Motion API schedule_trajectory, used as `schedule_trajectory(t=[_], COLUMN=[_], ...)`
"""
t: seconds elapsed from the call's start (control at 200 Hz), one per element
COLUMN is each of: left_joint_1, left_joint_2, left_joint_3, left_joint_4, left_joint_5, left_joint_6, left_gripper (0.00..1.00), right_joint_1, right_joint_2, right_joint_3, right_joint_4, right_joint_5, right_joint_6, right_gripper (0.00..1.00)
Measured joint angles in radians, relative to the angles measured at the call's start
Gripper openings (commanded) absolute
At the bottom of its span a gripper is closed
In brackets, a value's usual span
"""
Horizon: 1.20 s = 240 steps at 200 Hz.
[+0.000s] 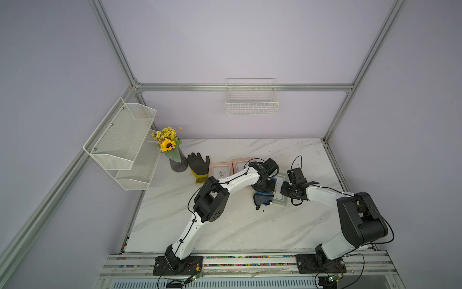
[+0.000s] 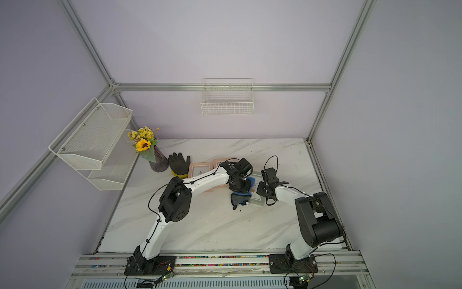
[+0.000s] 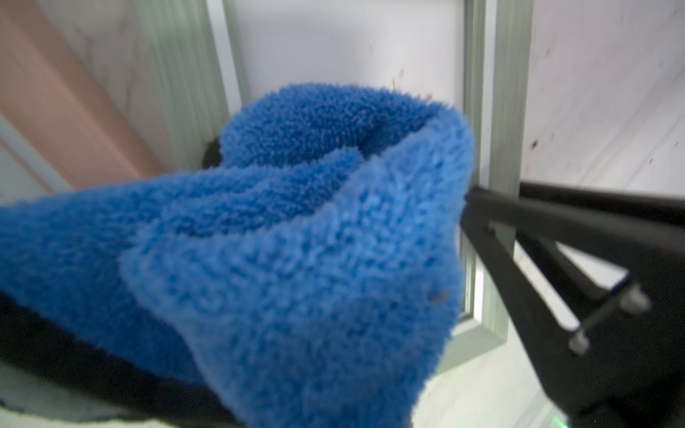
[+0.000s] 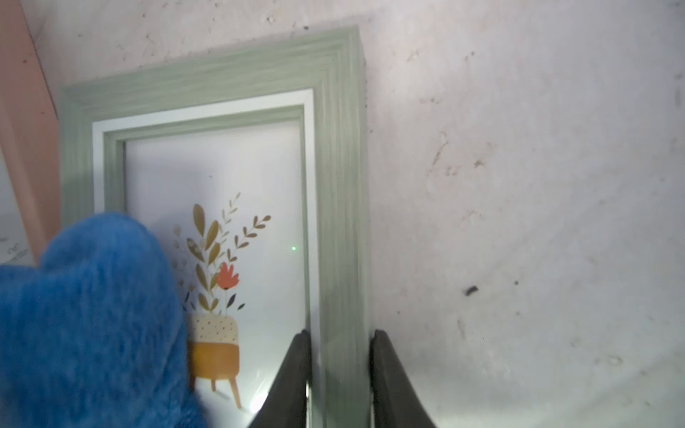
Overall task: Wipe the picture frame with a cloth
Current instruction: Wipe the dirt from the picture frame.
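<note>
Cloth: one blue microfibre cloth (image 1: 265,194) with a dark grey reverse, bunched into a thick fold. It sits on the left part of a picture frame's glass, and its grey end trails off the frame's near corner onto the table.
Cloth and grippers: the fold lies directly under the left gripper (image 1: 264,186), whose jaws are pinched together on it. In the left wrist view the blue pile (image 3: 296,241) fills most of the picture. The right gripper (image 4: 340,333) is across the glass from the cloth and does not touch it.
Frame being wiped: one sage-green picture frame (image 4: 341,185) with ridged moulding, lying flat right of the table's centre. It holds a print of a potted plant with an orange flower.
Right gripper: its jaws are clamped on the green frame's right-hand rail, one finger on the glass side and one on the outer edge.
Arms: two, white with black joints, reaching in from the near rail and meeting over the green frame.
Other frames: two pink picture frames (image 1: 220,170), side by side just left of the green one and partly hidden by the left arm. That makes three frames in all.
Also on the table: one black-and-yellow work glove (image 1: 198,164) and one dark ribbed vase (image 1: 178,165) holding a sunflower and small yellow blooms, both further left.
Surface: white marble-look tabletop (image 1: 237,225).
Walls: one white two-tier mesh shelf (image 1: 122,140) on the left and one white wire basket (image 1: 251,102) at the back.
</note>
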Motion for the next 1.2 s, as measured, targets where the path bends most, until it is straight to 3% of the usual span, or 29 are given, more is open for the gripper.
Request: schedule_trajectory(t=[0.19,0.4,0.485,0.575,0.85,1.2], left_joint_1=[-0.008,0.047,0.066,0.062,-0.001,-0.019], left_joint_2=[-0.008,0.163,0.196,0.187,0.044,0.053], left_joint_3=[0.004,0.299,0.351,0.328,0.062,0.074], left_joint_4=[-0.003,-0.12,-0.126,-0.118,-0.006,0.032], left_joint_5=[-0.019,-0.027,-0.012,-0.01,0.015,0.069], left_joint_6=[0.001,0.003,0.003,0.003,-0.014,-0.061], left_gripper=[0.08,0.08,0.08,0.08,0.08,0.08], right_joint_1=[0.001,0.001,0.001,0.001,0.001,0.001], right_joint_2=[0.001,0.001,0.001,0.001,0.001,0.001], right_joint_3=[0.005,0.005,0.005,0.005,0.005,0.005], right_joint_4=[-0.008,-0.007,-0.006,-0.006,-0.007,-0.008], right_joint_5=[-0.001,0.005,0.005,0.004,0.001,0.002], right_joint_6=[-0.002,0.003,0.004,0.004,0.002,0.002], right_gripper=[0.18,0.18,0.18,0.18,0.18,0.18])
